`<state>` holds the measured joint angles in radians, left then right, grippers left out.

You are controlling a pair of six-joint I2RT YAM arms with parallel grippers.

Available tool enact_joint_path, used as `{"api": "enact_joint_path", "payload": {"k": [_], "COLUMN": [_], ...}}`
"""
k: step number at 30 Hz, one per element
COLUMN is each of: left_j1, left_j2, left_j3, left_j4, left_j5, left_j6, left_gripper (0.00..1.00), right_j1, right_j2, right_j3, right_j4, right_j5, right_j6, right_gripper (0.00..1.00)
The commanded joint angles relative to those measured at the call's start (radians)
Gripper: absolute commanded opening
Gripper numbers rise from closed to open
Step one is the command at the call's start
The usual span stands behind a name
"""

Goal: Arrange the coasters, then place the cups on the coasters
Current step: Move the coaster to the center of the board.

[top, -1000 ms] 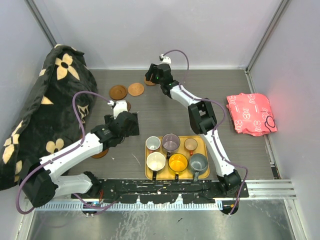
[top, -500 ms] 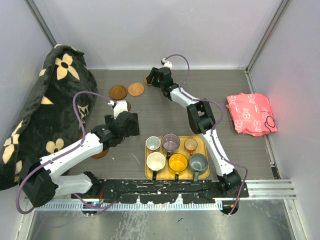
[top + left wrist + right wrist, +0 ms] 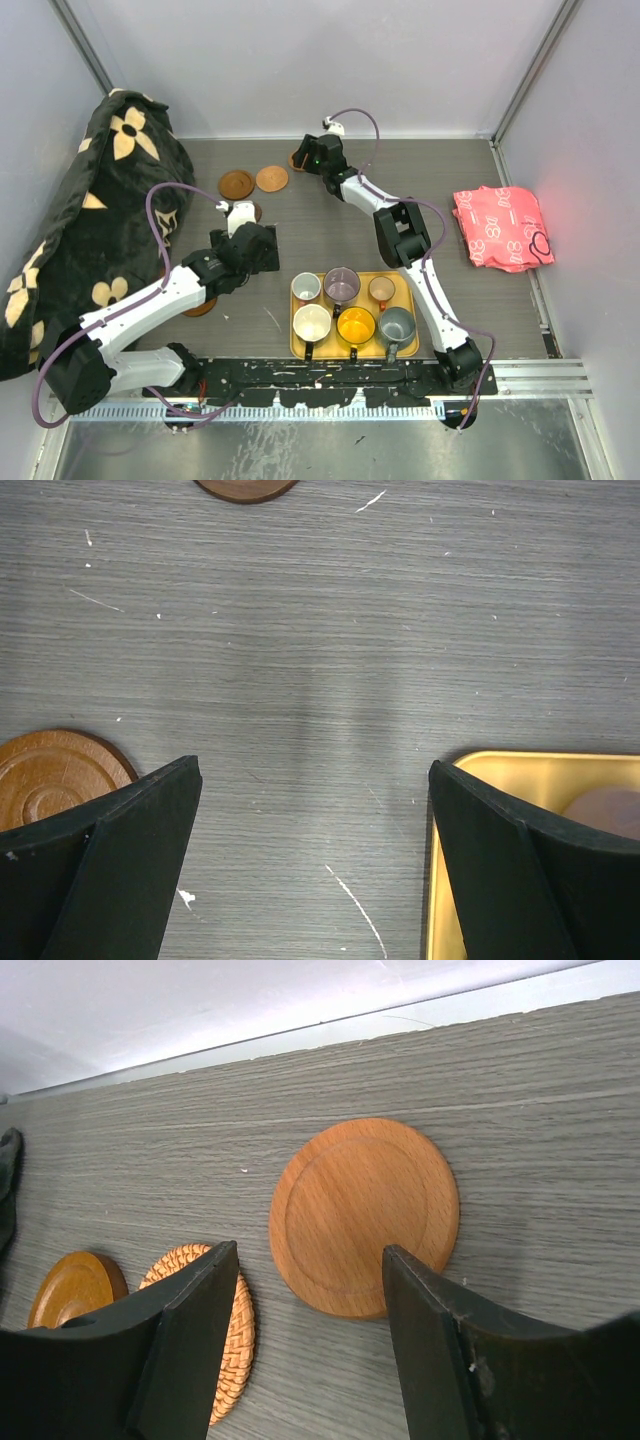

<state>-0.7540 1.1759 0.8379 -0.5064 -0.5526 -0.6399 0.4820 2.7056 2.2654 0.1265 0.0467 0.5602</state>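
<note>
Grey wood-grain tabletop well beyond the square yellow tray bears a flat, light orange-brown round wooden coaster between the parted jaws (clamped on nothing) of the right gripper, so a closing pinch may slip over its thin rim or push it farther away.

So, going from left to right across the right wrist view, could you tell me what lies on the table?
dark cloth at the left edge → small smooth orange-brown coaster → woven coaster → larger rimmed wooden coaster
</note>
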Motion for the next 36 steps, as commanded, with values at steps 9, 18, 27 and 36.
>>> {"api": "enact_joint_path", "payload": {"k": [9, 18, 27, 36], "left_j1": [0.001, 0.001, -0.001, -0.001], "left_j2": [-0.021, -0.031, -0.042, -0.083], "left_j3": [-0.005, -0.013, -0.016, -0.020], "left_j4": [0.048, 0.047, 0.046, 0.033], "left_j5": [0.002, 0.005, 0.013, 0.006], "left_j6": [-0.014, -0.018, -0.029, -0.035], "left_gripper": [0.98, 0.98, 0.98, 0.98], "right_j1": [-0.016, -0.020, -0.023, -0.034], "right_j2": [-0.039, -0.111, -0.242, -0.356], "right_j3": [-0.046, -0.141, -0.327, -0.438], "right_j4": [-0.030, -0.095, -0.125, -0.256], "right_j5": [0.011, 0.098, 0.200, 0.258], "right_j6": [0.016, -0.009, -0.034, -0.014], "right_gripper": [0.65, 0.61, 0.58, 0.56]}}
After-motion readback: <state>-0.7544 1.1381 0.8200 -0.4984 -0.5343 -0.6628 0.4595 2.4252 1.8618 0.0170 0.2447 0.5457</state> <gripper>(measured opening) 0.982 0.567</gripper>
